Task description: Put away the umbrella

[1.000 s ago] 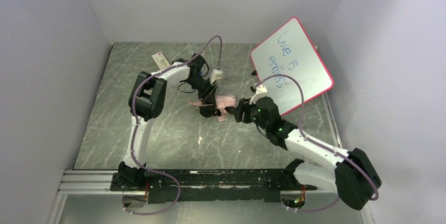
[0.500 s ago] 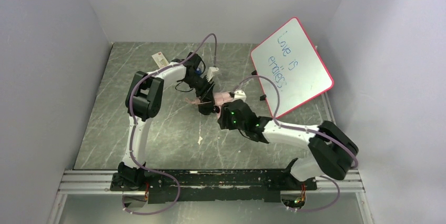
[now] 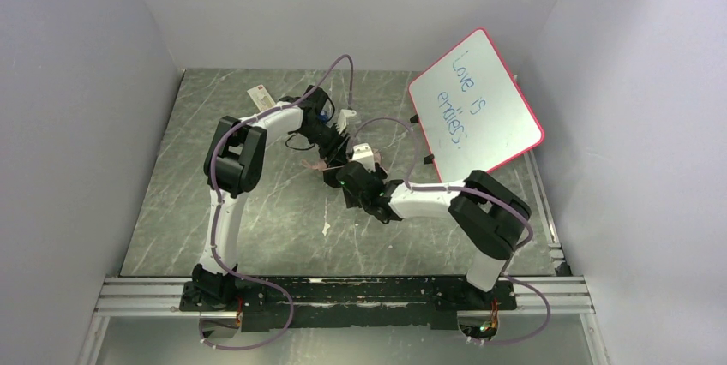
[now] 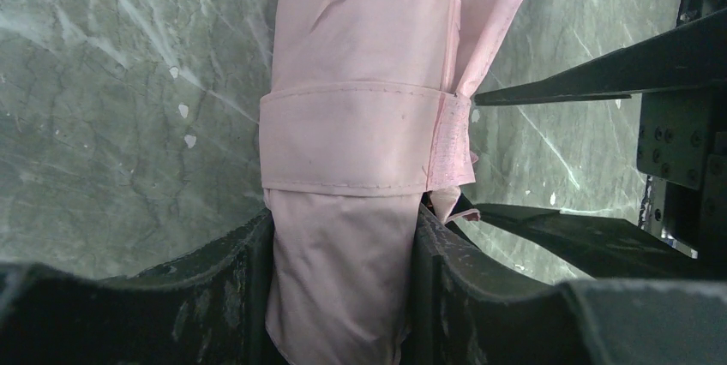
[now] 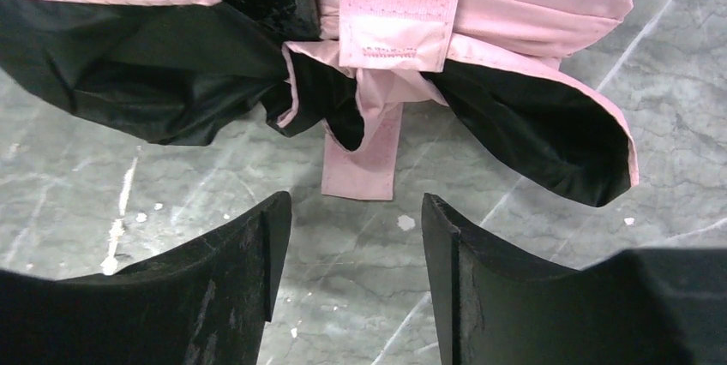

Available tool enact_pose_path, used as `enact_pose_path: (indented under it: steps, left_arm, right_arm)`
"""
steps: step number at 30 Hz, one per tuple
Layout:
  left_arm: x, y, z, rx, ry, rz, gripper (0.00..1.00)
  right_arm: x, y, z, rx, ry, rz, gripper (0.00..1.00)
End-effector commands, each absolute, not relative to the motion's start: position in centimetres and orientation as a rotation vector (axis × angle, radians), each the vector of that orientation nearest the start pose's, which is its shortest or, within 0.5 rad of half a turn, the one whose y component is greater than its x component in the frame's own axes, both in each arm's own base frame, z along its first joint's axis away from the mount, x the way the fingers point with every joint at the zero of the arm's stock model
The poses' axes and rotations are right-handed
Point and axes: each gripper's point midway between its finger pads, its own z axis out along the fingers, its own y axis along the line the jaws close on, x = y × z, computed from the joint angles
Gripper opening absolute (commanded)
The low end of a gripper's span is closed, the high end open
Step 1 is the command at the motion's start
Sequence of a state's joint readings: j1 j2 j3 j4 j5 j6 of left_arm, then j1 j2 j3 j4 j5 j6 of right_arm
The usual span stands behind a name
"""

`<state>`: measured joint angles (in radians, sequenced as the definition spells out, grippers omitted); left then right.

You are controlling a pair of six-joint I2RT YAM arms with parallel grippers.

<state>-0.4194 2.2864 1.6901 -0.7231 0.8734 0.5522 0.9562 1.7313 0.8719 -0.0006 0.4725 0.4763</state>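
The umbrella [image 4: 356,138] is folded into a pale pink bundle with its strap [image 4: 351,138] wrapped round it. My left gripper [image 4: 343,228] is shut on the bundle's lower part, and the fabric fills the gap between both fingers. In the right wrist view the umbrella [image 5: 514,14] shows pink outside with black folds spilling underneath, and the strap's loose tail [image 5: 362,164] hangs down. My right gripper [image 5: 351,211] is open just short of that tail, with only table between its fingers. From above, both grippers meet mid-table, the left gripper [image 3: 330,155] above the right gripper [image 3: 345,181], with a bit of the umbrella [image 3: 317,164] showing.
A pink-framed whiteboard [image 3: 476,108] with blue writing leans at the back right. A small white card [image 3: 260,95] lies at the back left, and a pale scrap [image 3: 326,228] lies on the marbled table [image 3: 214,211] nearer the bases. Grey walls enclose three sides.
My right arm has swung left, and its gripper has gone from the umbrella's right side to its near side, jaws a little wider. The left gripper has kept its hold and barely shifted.
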Motion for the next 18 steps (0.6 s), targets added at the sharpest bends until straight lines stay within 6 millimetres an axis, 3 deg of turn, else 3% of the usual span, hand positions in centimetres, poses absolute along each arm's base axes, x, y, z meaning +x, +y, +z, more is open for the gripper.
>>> enact_pose_path:
  steps: [1, 12, 18]
  left_arm:
    - [36.7, -22.3, -7.3, 1.411, 2.519, -0.752, 0.05]
    - [36.9, -22.4, -7.2, 1.412, 2.514, -0.756, 0.05]
    - [36.7, -22.2, -7.1, 1.418, 2.512, -0.748, 0.05]
  right_arm:
    - [28.1, 27.6, 1.5, -0.378, 2.302, 0.026, 0.59]
    - [27.2, 27.9, -1.2, -0.455, 2.388, -0.009, 0.5]
    - [26.8, 26.7, -2.2, -0.416, 2.433, -0.082, 0.43]
